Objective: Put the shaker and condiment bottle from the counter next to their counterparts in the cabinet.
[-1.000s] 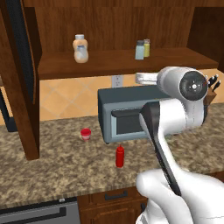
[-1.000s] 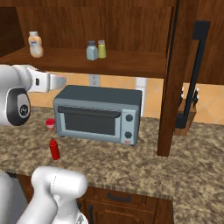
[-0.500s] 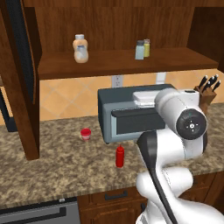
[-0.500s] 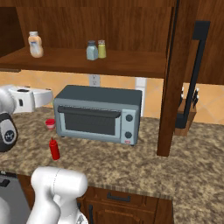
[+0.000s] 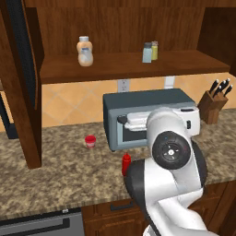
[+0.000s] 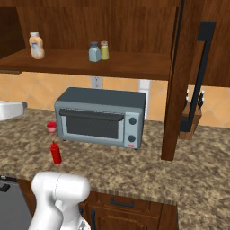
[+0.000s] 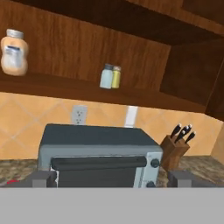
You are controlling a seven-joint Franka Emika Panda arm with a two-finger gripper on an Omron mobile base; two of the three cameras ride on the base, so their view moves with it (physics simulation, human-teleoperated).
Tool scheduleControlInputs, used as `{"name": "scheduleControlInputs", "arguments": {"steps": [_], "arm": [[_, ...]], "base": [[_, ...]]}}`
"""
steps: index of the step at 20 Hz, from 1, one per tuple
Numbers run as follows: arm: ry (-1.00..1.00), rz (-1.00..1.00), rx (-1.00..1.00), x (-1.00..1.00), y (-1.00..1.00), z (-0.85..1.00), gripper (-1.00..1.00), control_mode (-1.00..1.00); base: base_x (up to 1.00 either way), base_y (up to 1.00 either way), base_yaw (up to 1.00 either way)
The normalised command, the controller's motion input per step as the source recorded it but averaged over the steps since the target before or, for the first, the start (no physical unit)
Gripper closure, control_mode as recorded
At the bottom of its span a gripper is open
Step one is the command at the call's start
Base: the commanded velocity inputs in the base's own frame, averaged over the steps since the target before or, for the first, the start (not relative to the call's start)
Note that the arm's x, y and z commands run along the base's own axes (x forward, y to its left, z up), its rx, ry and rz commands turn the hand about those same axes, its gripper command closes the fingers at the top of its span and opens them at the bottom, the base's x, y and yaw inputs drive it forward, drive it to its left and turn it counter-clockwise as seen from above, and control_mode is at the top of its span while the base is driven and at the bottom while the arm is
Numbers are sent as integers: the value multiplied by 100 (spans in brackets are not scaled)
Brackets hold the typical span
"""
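Condiment bottle (image 6: pixel 56 153) near counter (image 6: pixel 134 166) front edge

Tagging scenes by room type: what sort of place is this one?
A home kitchen, rendered in simulation. A grey toaster oven sits on a granite counter beside a knife block, and a wooden wall cabinet above holds shakers and a sauce bottle.

Arm (image 5: pixel 170 184) folded low, elbow joint facing camera; gripper (image 7: pixel 112 178) level, jaws spread wide, holding nothing.
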Motion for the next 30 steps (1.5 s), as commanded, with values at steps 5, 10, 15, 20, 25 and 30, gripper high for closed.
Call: {"name": "scheduleControlInputs", "arguments": {"steps": [5, 10, 15, 20, 25, 30], "arm": [[-41, 0, -19, -2, -8, -100, -100, -100], [-43, 0, -9, 0, -40, -100, -100, -100], [-35, 0, 0, 0, -60, -100, -100, -100], [-11, 0, 0, -3, -10, -77, -100, -100], [-2, -5, 2, 11, -8, -59, -100, -100], [-7, -8, 4, 2, -12, -80, -100, -100]], "base": [[0, 0, 0], [0, 0, 0], [0, 0, 0], [0, 0, 0], [0, 0, 0], [0, 0, 0]]}}
